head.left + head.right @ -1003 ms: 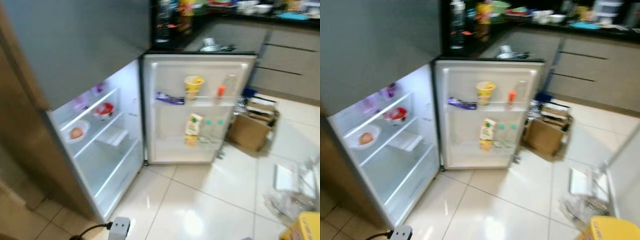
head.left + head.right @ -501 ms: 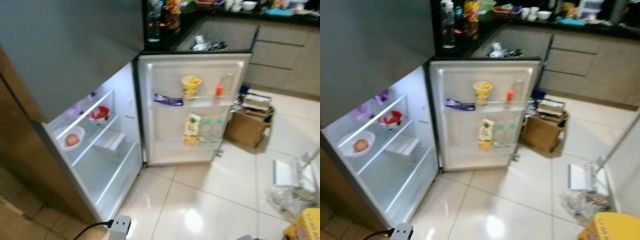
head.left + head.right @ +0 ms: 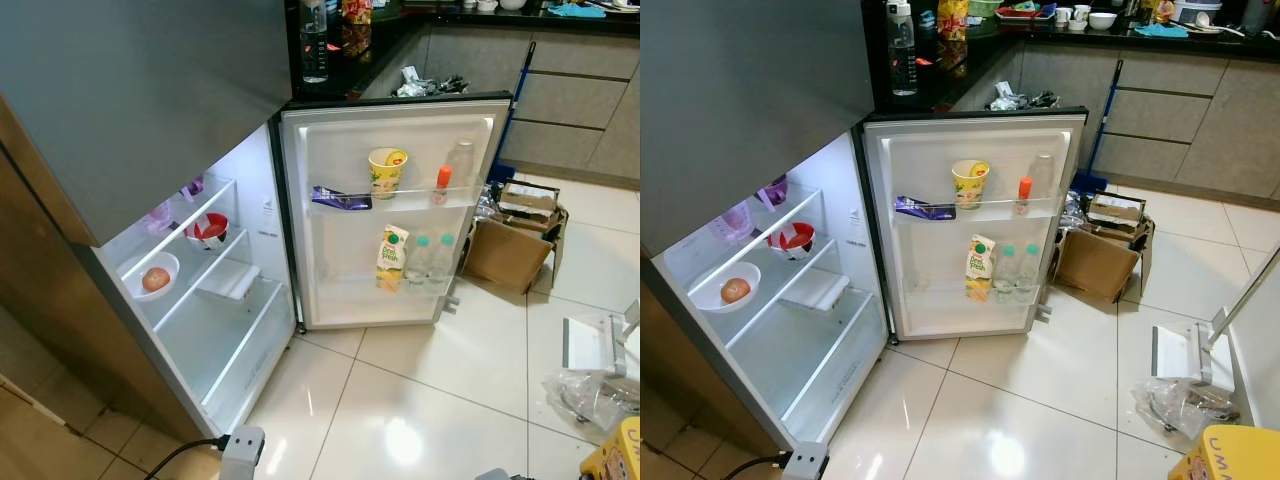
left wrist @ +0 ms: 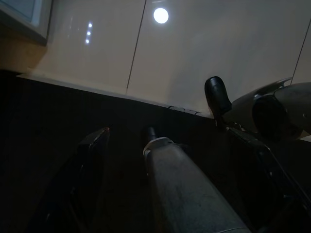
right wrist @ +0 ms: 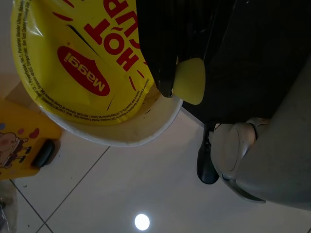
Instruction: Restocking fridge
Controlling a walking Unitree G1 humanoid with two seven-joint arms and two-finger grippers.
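Note:
The fridge (image 3: pixel 760 100) stands open, its door (image 3: pixel 975 225) swung wide toward me. The door's upper shelf holds a cup noodle (image 3: pixel 970 183), a purple packet (image 3: pixel 923 208), a red-capped bottle (image 3: pixel 1024 192) and a clear bottle (image 3: pixel 1043 178). A juice carton (image 3: pixel 979 266) and water bottles (image 3: pixel 1016 272) stand on the lower one. Inside are a white bowl with a round fruit (image 3: pixel 732 289), a red bowl (image 3: pixel 792 240) and a white tray (image 3: pixel 814 288). My right gripper (image 5: pixel 177 82) is shut on the rim of a yellow Maggi Hot Cup (image 5: pixel 97 68), low over the floor. My left gripper (image 4: pixel 175 155) hangs idle and open.
A cardboard box (image 3: pixel 1098 262) sits on the tiled floor right of the door, with a dustpan (image 3: pixel 1185 352) and a plastic bag (image 3: pixel 1180 405) further right. A yellow container (image 3: pixel 1230 458) is at my lower right. Part of my own arm shows by the fridge's front corner.
The camera has shifted and the picture has sharpened. Nothing in the fridge or on the floor has moved.

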